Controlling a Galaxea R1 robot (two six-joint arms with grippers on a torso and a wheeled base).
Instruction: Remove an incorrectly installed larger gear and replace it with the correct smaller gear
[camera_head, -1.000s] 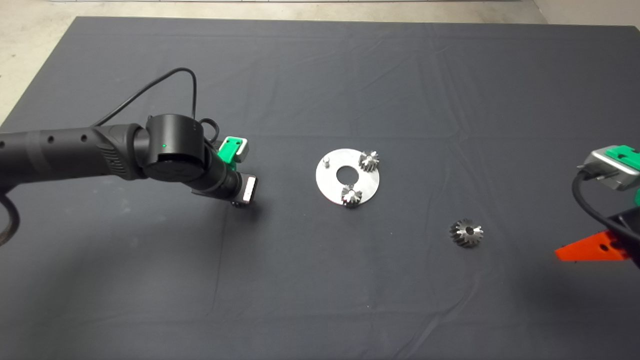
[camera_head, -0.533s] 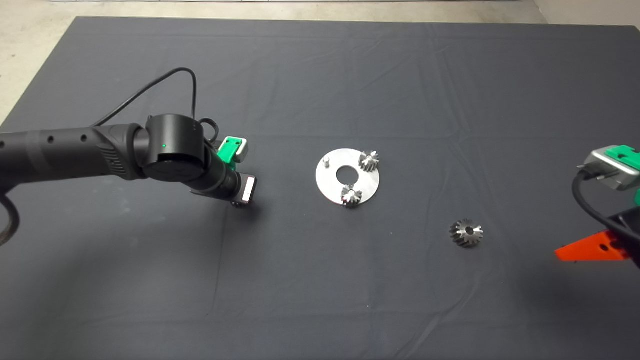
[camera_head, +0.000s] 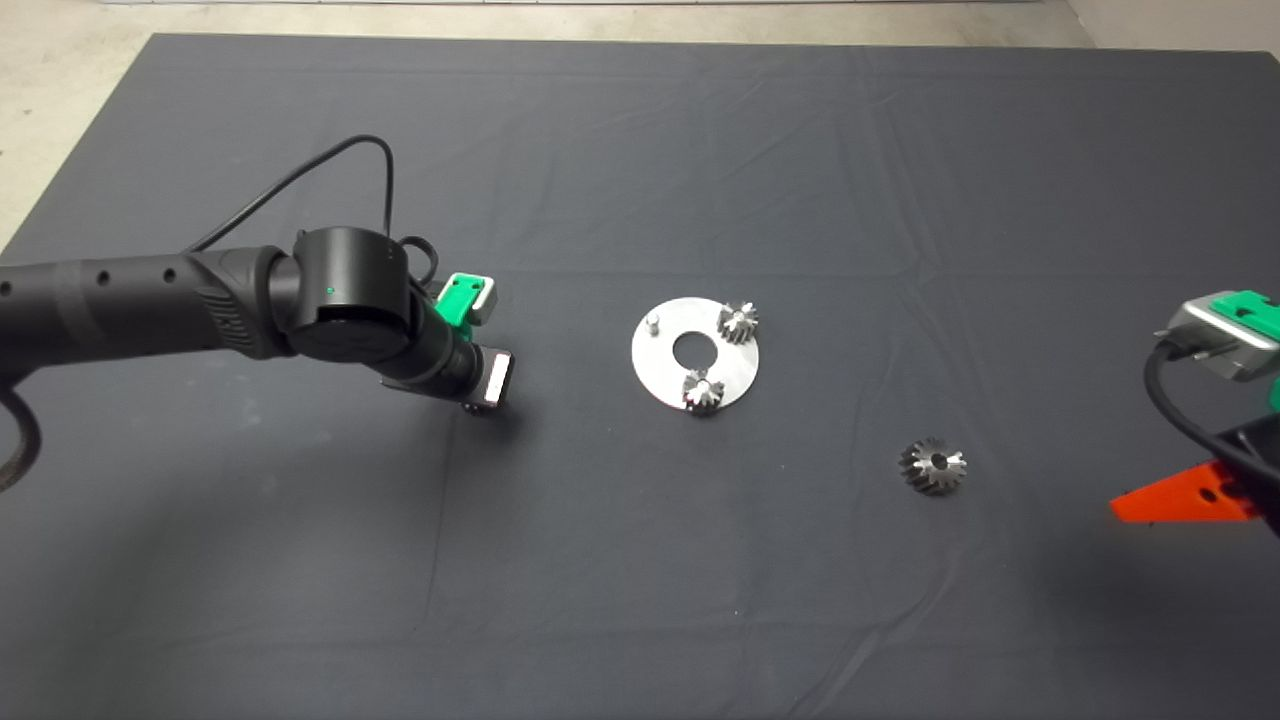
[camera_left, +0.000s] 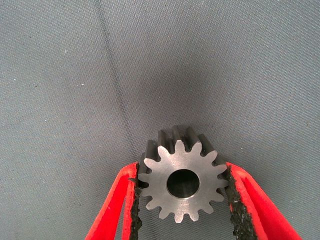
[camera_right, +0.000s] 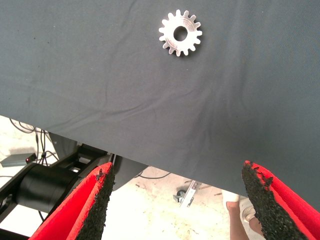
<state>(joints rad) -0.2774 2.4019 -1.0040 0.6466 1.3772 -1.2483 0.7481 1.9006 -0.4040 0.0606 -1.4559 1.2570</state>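
1. Steel-grey and straight-toothed, the smaller gear sits pinched between the two red fingers of my left gripper, black pads pressing its teeth on both sides; the dark mat lies behind it.
2. From the head view, my left arm reaches in from the left edge, its wrist left of centre; the gripper and gear are hidden beneath it.
3. At the centre of the frame lies a round silver plate with a central hole. Two small gears sit on it, one at its upper right, one at its lower edge. A bare peg stands at its upper left.
4. The larger gear, with flared teeth, lies on the mat to the lower right of the plate, well apart from it.
5. My right gripper waits at the right edge, fingers spread wide and empty.
6. I judge the removal done and the replacement picked up; carrying it to the bare peg and seating it remain.
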